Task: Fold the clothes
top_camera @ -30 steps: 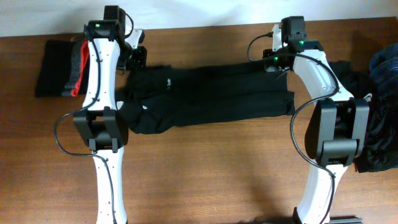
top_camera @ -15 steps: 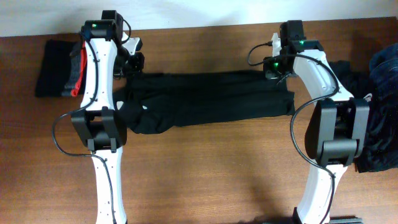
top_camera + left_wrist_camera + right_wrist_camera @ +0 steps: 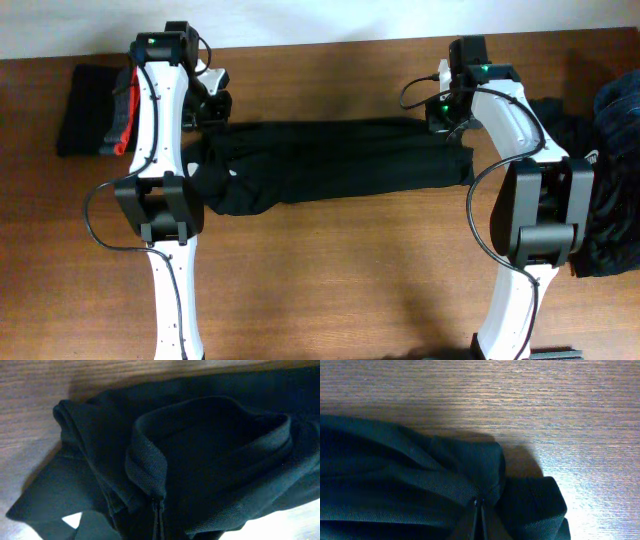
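Observation:
The clothes in hand are a large black shirt [image 3: 330, 160], stretched in a long band across the table between both arms. My left gripper [image 3: 212, 108] is shut on the shirt's far left edge. In the left wrist view the fingertips [image 3: 159, 506] pinch a ribbed fold of the black fabric [image 3: 210, 460]. My right gripper [image 3: 444, 116] is shut on the far right edge. In the right wrist view it [image 3: 480, 505] bites a bunched corner of the shirt [image 3: 410, 485] just above the wood.
A folded stack of black and grey-red garments [image 3: 95, 112] lies at the far left. A loose pile of blue and black clothes [image 3: 612, 170] sits at the right edge, behind the right arm. Bare wooden table [image 3: 340, 280] stretches in front of the shirt.
The shirt's far edge has drawn in, so the band looks narrower and tauter. The small white logo no longer shows. Both grippers stay shut and have shifted a little toward the front.

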### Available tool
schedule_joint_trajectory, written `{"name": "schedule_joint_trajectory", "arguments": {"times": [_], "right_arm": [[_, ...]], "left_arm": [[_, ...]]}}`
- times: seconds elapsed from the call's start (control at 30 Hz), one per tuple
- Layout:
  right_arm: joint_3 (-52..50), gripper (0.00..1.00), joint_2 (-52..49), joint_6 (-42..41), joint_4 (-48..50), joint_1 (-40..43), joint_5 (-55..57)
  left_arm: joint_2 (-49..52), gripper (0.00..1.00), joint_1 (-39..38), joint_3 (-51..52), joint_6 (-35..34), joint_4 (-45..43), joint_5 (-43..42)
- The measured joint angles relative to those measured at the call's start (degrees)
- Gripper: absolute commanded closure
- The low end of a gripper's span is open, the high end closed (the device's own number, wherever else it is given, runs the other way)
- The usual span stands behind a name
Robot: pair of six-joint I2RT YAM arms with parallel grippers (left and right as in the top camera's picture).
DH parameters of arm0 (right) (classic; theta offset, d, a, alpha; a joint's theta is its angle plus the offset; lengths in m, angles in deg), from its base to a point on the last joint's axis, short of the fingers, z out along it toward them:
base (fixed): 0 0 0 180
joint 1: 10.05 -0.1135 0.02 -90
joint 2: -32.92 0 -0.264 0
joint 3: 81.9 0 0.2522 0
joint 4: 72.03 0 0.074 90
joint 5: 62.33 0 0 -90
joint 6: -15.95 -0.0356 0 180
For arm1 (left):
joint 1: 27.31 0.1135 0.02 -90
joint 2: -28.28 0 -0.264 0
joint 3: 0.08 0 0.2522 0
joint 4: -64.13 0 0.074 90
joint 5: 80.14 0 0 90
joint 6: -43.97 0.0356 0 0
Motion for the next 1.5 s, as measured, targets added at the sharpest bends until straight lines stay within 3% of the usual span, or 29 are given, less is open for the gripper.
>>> {"name": "schedule_joint_trajectory", "arguments": {"times": [0.23, 0.63, 0.67, 0.7, 0.83, 0.87, 1.07, 1.17, 1.3, 1.5], "right_arm": [[-1.01, 0.96, 0.02, 0.13, -0.66, 0.00, 0.02], [-3.39, 0.96, 0.02, 0.17, -0.02, 0.00, 0.04], [-4.00, 0.92, 0.02, 0.15, 0.28, 0.00, 0.04], [-4.57, 0.80, 0.02, 0.15, 0.46, 0.00, 0.04], [-6.32, 0.23, 0.02, 0.33, 0.87, 0.00, 0.50], [-6.51, 0.18, 0.02, 0.42, 0.92, 0.00, 0.57], [-6.47, 0.12, 0.02, 0.74, 3.19, 0.07, 1.09], [-3.85, 0.11, 0.02, 0.76, 0.61, 0.09, 1.11], [3.06, 0.10, 0.09, 0.74, -3.91, 0.09, 1.11], [7.50, 0.11, 1.49, 0.74, -9.86, 0.11, -1.46]], "left_arm": [[0.00, 1.00, 0.00, 0.70, 0.00, -0.02, 0.90], [-0.11, 1.00, 0.00, 12.07, 0.00, -4.17, 1.29], [-0.11, 1.00, 0.00, 12.20, 0.00, -4.22, 1.29], [-0.11, 0.98, 0.00, 12.20, 0.00, -4.31, 1.29], [-0.11, 0.87, 0.00, 12.20, -0.02, -4.39, 1.38], [-0.11, 0.86, 0.00, 12.20, -0.07, -4.59, 1.51], [-0.11, 0.73, 0.83, 9.92, -0.13, -5.44, 1.36], [-0.11, 0.57, 1.86, 3.56, 0.04, -5.29, 0.63], [-0.20, 0.24, 3.08, -7.69, 0.09, -4.13, -0.28], [-1.86, 0.20, 2.01, -15.80, -0.22, 0.00, -1.11]]}}
